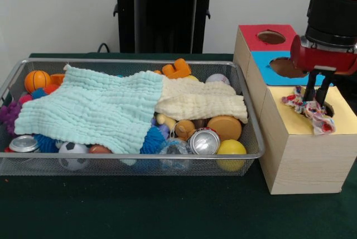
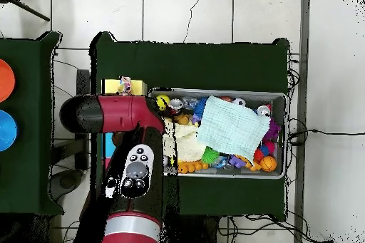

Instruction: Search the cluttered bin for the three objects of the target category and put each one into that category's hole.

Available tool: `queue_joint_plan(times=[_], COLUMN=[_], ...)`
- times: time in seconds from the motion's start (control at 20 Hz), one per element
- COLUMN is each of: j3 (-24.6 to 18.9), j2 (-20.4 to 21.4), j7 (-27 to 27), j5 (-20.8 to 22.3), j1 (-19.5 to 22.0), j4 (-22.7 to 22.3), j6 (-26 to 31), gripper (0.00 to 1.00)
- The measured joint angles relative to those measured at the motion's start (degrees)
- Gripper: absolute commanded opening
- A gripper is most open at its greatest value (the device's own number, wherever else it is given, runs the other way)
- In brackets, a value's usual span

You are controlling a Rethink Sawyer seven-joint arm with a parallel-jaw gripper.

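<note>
The gripper (image 1: 316, 95) hangs over the yellow section (image 1: 312, 125) of the wooden box (image 1: 295, 161), at about 3 o'clock from the wire bin (image 1: 134, 164); its two dark fingers (image 1: 308, 86) stand narrow, and a patterned rag (image 1: 310, 110) lies between and under them, so it looks pinched there; part of the rag sits at the dark hole, part spreads on the yellow top. Behind the yellow section come a blue section (image 1: 268, 66) and a red section (image 1: 262, 32), toward 12 o'clock, each with its own hole. In the bin a light green cloth (image 1: 95, 111) covers the middle, and a cream cloth (image 1: 201, 101) lies just beside it toward 3 o'clock, touching it; around them I see a small basketball (image 1: 37, 80) at 10 o'clock, a soccer ball (image 1: 73, 154) and a can (image 1: 23, 144) at 8 o'clock, a second can (image 1: 204, 141) and a yellow ball (image 1: 231, 151) at 5 o'clock. From above, the red arm (image 2: 117, 115) hides most of the box.
</note>
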State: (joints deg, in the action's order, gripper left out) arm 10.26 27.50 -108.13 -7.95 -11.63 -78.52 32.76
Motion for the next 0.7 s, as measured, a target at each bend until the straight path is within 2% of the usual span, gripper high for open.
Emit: queue_joint_plan(times=[0.7], j3=[0.01], j2=[0.04], j7=[0.0], j5=[-2.56], j1=[0.17], j4=[0.09], j6=[-0.02], gripper=[0.0])
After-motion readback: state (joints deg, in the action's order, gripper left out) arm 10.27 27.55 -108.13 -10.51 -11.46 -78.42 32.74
